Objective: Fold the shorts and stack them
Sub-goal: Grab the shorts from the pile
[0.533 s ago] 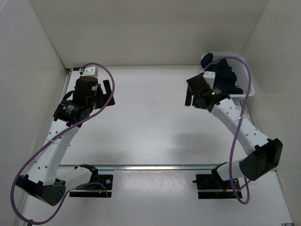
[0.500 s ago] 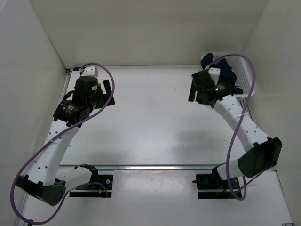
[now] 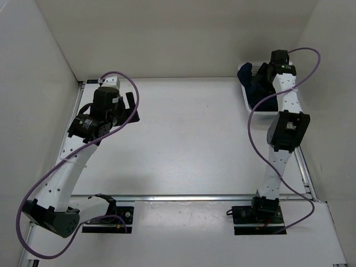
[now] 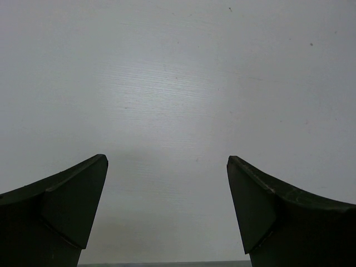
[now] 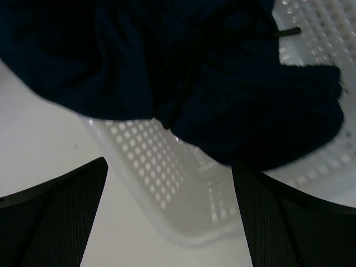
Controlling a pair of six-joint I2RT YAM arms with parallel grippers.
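The dark navy shorts (image 3: 258, 89) lie bunched in the white mesh basket (image 3: 248, 102) at the table's far right corner, spilling over its left rim. In the right wrist view the shorts (image 5: 183, 72) fill the top and the basket's wall (image 5: 167, 183) lies below. My right gripper (image 5: 169, 214) is open and empty, hovering just above the basket and the shorts; its arm (image 3: 281, 72) partly hides the basket. My left gripper (image 3: 129, 107) is open and empty over bare table at the far left, and also shows in the left wrist view (image 4: 167, 206).
White walls enclose the table at the left, back and right. The basket sits tight against the right wall. A purple cable loops from each arm. The arm bases stand at the near edge in front of a metal rail (image 3: 183, 196).
My right arm has swung from left of the basket up and right, now reaching over the basket and shorts. My left arm shifted slightly toward the back.
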